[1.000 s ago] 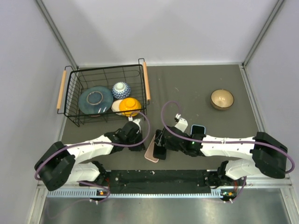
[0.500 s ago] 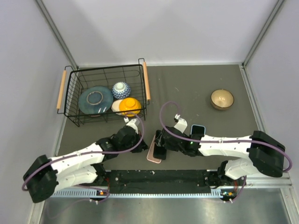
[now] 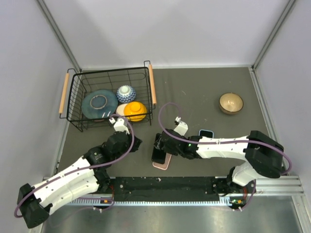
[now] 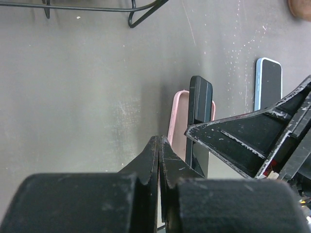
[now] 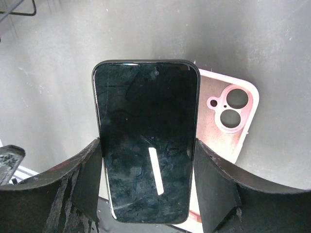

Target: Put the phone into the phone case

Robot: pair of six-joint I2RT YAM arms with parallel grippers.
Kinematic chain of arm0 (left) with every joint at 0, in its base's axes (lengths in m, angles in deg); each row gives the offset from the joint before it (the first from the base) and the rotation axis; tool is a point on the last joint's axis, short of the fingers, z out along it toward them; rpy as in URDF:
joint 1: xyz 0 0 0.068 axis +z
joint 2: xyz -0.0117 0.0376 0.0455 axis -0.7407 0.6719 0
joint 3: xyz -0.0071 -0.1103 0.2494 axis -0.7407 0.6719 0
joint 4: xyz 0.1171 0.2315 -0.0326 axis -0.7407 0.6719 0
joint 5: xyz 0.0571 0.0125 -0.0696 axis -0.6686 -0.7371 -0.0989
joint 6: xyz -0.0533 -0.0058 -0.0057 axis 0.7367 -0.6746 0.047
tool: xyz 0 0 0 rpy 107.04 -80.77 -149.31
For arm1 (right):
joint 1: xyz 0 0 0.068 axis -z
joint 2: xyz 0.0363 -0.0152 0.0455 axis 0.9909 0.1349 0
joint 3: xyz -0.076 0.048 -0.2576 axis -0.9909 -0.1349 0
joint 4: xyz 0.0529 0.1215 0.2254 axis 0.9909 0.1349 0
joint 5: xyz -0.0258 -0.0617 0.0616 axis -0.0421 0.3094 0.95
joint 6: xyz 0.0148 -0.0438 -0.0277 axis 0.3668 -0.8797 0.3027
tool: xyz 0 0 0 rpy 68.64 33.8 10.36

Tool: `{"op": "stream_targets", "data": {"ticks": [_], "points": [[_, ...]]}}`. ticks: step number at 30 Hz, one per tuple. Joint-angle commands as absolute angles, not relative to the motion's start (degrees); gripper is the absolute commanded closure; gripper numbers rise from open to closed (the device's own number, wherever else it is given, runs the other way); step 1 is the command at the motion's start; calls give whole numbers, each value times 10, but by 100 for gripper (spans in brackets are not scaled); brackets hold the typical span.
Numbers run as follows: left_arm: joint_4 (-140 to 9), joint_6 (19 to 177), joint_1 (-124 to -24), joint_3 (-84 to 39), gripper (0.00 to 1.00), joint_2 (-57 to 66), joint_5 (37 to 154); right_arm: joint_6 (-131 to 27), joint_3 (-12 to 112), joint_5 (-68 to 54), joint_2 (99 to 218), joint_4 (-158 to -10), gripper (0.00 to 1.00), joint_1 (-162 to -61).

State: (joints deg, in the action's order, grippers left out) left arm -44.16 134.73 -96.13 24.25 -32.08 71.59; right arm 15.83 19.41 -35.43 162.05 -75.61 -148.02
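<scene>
Phone [image 5: 146, 121] gripped in half-open right pincer [image 5: 147, 165], over phone case [image 5: 206, 136] | left pincer [image 4: 159, 155] closed, empty, nearby

A dark grey table top [image 3: 204, 92] filled the middle of the overhead view, scuffed and speckled with pale dust. Plain white walls [image 3: 165, 29] closed it in at top, left and right, with slanting metal struts [image 3: 58, 34] in the upper corners. The light was soft and even.
</scene>
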Motion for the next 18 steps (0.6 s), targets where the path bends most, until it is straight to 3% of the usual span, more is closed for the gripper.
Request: {"op": "stream_targets", "data": {"ticks": [1, 14, 18], "points": [[-438, 1304, -955, 238, 100, -333, 716, 192, 228, -368, 1638, -759, 69, -1497], [-478, 1307, -954, 275, 100, -338, 752, 219, 265, -423, 1663, -630, 63, -1531], [-485, 1308, -953, 276, 86, -321, 767, 229, 282, -434, 1680, -595, 57, -1534]]}}
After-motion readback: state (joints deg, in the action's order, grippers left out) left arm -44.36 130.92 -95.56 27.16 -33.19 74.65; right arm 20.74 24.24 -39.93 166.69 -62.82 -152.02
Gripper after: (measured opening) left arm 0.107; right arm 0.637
